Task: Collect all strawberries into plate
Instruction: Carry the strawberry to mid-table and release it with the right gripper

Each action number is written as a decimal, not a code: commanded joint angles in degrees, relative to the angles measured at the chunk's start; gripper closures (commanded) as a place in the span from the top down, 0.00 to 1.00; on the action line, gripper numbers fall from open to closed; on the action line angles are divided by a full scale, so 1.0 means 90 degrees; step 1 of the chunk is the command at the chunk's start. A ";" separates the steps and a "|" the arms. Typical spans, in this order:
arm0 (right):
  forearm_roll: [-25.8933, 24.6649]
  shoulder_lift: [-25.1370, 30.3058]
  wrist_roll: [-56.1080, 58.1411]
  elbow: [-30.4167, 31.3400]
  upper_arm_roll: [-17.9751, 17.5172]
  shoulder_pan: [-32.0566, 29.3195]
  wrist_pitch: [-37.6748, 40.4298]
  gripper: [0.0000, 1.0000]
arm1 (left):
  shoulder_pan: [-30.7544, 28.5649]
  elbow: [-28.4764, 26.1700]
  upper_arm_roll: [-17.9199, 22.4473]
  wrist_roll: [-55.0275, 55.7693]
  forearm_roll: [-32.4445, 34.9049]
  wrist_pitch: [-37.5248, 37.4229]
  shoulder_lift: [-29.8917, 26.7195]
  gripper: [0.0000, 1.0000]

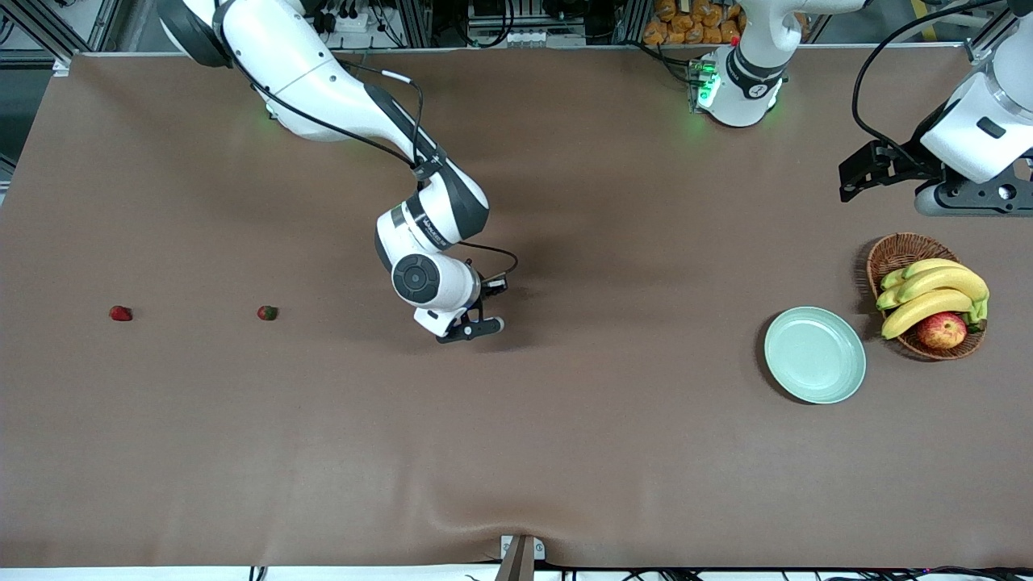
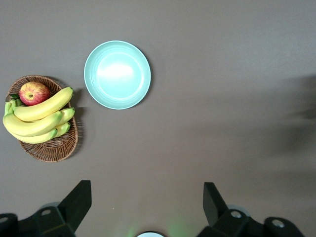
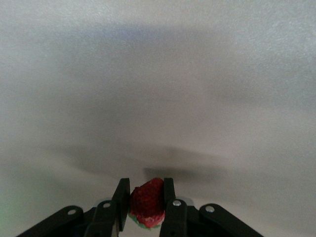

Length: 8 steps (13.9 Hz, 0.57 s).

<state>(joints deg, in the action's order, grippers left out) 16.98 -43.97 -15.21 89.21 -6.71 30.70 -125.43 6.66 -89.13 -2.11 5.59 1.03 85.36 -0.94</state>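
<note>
My right gripper [image 1: 476,327] is shut on a red strawberry [image 3: 148,201] and hangs a little above the bare cloth near the middle of the table. In the right wrist view the berry sits pinched between both fingers [image 3: 121,195]. Two more strawberries [image 1: 120,313] [image 1: 267,312] lie on the cloth toward the right arm's end. The pale mint-green plate [image 1: 815,355] [image 2: 117,74] sits toward the left arm's end with nothing in it. My left gripper [image 1: 857,179] [image 2: 146,187] waits open and high, holding nothing.
A brown wicker basket [image 1: 896,254] [image 2: 54,148] stands beside the plate, slightly farther from the front camera. It holds bananas [image 1: 932,294] and a red-yellow apple [image 1: 942,330]. Brown cloth covers the whole table.
</note>
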 commanded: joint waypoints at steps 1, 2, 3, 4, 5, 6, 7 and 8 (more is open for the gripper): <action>0.0037 -0.0036 0.0020 -0.0049 0.0072 0.0085 -0.0048 0.48 | -0.0046 0.0030 -0.0029 -0.0074 0.0042 0.0027 0.0016 1.00; 0.0037 -0.0036 0.0020 -0.0039 0.0082 0.0085 -0.0048 0.68 | -0.0046 0.0030 -0.0029 -0.0074 0.0042 0.0027 0.0016 1.00; 0.0037 -0.0017 0.0010 -0.0039 0.0101 0.0066 0.0010 0.93 | -0.0037 0.0030 -0.0029 -0.0074 0.0042 0.0027 0.0016 1.00; 0.0027 0.0012 0.0020 -0.0039 0.0121 0.0027 0.0020 1.00 | -0.0046 0.0030 -0.0029 -0.0074 0.0042 0.0027 0.0016 1.00; 0.0027 0.0071 0.0039 -0.0049 0.0140 -0.0002 0.0030 1.00 | -0.0046 0.0030 -0.0029 -0.0074 0.0042 0.0027 0.0016 1.00; 0.0037 0.0197 0.0078 -0.0068 0.0247 -0.0032 0.0069 1.00 | -0.0046 0.0030 -0.0029 -0.0074 0.0042 0.0027 0.0016 1.00; 0.0037 0.0353 0.0098 -0.0088 0.0364 -0.0109 0.0195 1.00 | -0.0046 0.0030 -0.0029 -0.0074 0.0042 0.0027 0.0016 1.00; 0.0027 0.0538 0.0108 -0.0088 0.0452 -0.0197 0.0351 1.00 | -0.0046 0.0030 -0.0029 -0.0074 0.0042 0.0027 0.0016 1.00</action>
<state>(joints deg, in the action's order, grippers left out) 16.96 -43.00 -15.09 87.91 -3.89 30.44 -125.00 6.64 -89.14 -2.11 5.59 1.03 85.36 -0.92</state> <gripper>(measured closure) 0.013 0.000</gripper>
